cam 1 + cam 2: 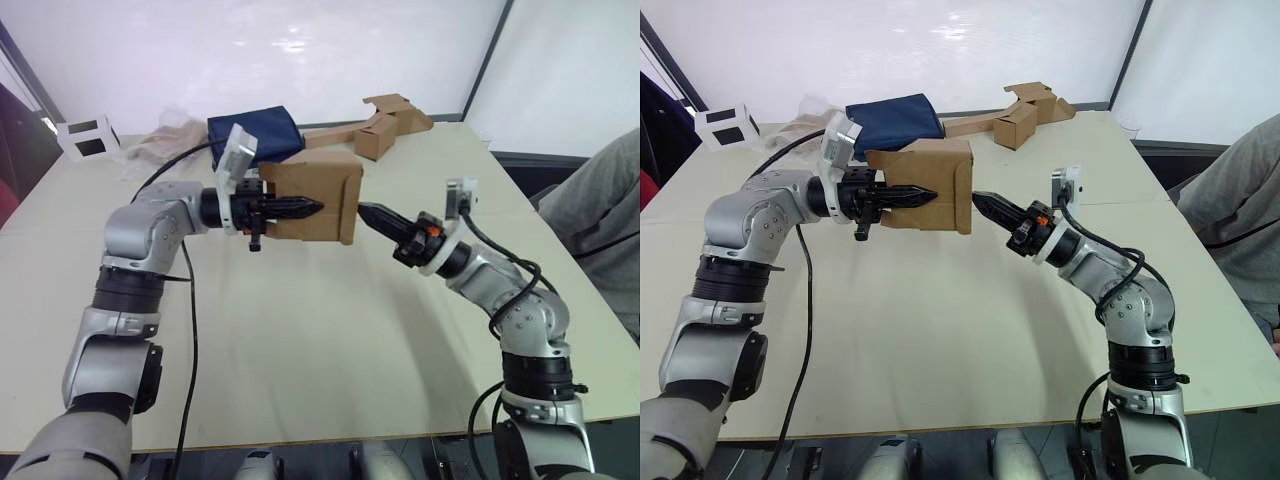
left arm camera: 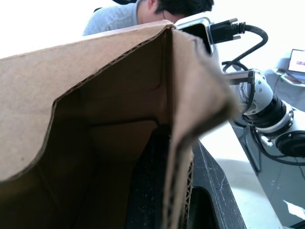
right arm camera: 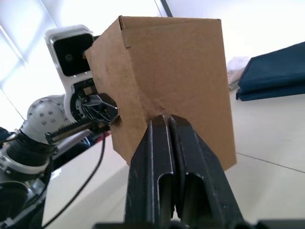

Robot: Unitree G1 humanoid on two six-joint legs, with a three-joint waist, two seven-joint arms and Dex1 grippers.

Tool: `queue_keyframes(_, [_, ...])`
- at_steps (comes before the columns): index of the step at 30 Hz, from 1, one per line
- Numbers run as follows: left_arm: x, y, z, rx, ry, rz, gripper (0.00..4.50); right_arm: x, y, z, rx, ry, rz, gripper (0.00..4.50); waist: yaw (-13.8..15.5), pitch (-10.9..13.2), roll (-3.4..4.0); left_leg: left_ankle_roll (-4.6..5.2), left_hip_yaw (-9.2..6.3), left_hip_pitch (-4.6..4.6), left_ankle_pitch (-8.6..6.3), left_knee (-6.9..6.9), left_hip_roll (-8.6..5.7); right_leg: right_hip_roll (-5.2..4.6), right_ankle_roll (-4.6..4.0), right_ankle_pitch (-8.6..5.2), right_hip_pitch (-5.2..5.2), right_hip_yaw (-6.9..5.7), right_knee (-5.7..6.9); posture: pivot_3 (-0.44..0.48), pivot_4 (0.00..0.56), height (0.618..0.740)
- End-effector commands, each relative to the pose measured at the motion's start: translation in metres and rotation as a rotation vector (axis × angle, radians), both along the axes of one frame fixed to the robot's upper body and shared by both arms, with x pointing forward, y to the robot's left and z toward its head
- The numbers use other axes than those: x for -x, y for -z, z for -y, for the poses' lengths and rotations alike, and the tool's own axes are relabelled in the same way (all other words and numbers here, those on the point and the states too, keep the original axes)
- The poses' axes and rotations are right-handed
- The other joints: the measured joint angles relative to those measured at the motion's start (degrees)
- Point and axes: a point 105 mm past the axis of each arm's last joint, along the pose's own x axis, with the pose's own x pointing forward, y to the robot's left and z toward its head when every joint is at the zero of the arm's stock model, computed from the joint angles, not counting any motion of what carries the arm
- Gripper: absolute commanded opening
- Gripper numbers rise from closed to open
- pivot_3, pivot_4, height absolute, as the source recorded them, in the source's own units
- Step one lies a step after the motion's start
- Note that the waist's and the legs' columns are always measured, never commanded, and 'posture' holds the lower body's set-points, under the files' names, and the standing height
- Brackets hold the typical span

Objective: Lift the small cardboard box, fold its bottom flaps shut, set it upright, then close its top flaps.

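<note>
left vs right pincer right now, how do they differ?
The left pincer is clamped on a wall of the small cardboard box, holding it above the table; the right pincer holds nothing. The left points toward the robot's right, the right toward its left, tip at the box's end. Both have black fingers.

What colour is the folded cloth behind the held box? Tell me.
Dark navy blue cloth, clearest in the right eye view.

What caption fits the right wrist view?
Shut right gripper pressing against the small cardboard box, held aloft by the left gripper.
</note>
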Motion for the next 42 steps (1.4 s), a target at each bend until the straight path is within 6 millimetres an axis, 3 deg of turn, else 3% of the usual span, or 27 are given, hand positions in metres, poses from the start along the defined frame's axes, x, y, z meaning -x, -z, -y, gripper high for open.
queue_keyframes(1, [0.004,-0.020,0.000,0.034,0.019,0.044,0.00,0.012,-0.014,-0.007,-0.047,-0.053,0.045,1.09,0.03,0.00,0.00,0.00,0.00,0.00,0.00,0.00,0.00,0.00,0.00,0.00,0.00,0.00,0.00,0.000,0.150,0.740])
queue_keyframes(3, [0.005,-0.022,-0.002,0.045,0.026,0.032,0.00,0.013,-0.014,-0.007,-0.081,-0.063,0.028,1.91,0.01,0.00,0.00,0.01,0.00,0.00,-0.01,0.00,0.00,0.00,0.00,0.00,0.00,0.00,0.00,0.000,0.150,0.740])
queue_keyframes(11, [0.010,-0.026,-0.010,0.077,0.054,-0.032,0.00,0.022,-0.016,-0.004,-0.230,-0.137,-0.055,1.91,0.01,0.00,0.00,0.28,-0.01,0.00,-0.16,0.00,0.00,0.00,0.00,0.00,0.00,0.00,0.00,0.000,0.150,0.740])
queue_keyframes(18, [0.009,-0.025,-0.011,0.079,0.046,-0.039,0.00,0.028,-0.015,-0.004,-0.261,-0.162,-0.087,1.91,-0.01,0.00,0.00,0.28,-0.01,0.00,-0.16,0.00,0.00,0.00,0.00,0.00,0.00,0.00,0.00,0.000,0.150,0.740])
queue_keyframes(29, [0.012,-0.025,-0.010,0.076,0.060,-0.050,0.00,0.012,-0.006,0.001,-0.248,-0.059,-0.100,1.91,-0.01,0.00,0.01,0.29,-0.01,0.00,-0.16,-0.01,0.00,0.01,0.00,0.00,0.00,0.00,0.00,0.000,0.150,0.740])
queue_keyframes(32, [0.013,-0.025,-0.010,0.075,0.063,-0.051,0.00,0.010,-0.004,0.001,-0.252,-0.048,-0.101,1.20,-0.02,0.00,0.00,0.29,-0.01,0.00,-0.16,-0.01,0.00,0.01,0.00,0.00,0.00,0.00,0.00,0.000,0.150,0.740])
queue_keyframes(42, [0.014,-0.024,-0.011,0.067,0.066,-0.058,0.00,0.007,-0.005,0.003,-0.283,-0.040,-0.104,1.20,-0.01,0.00,0.01,0.28,-0.01,0.00,-0.16,-0.01,0.00,0.01,0.00,0.00,-0.01,0.00,0.00,0.000,0.150,0.740])
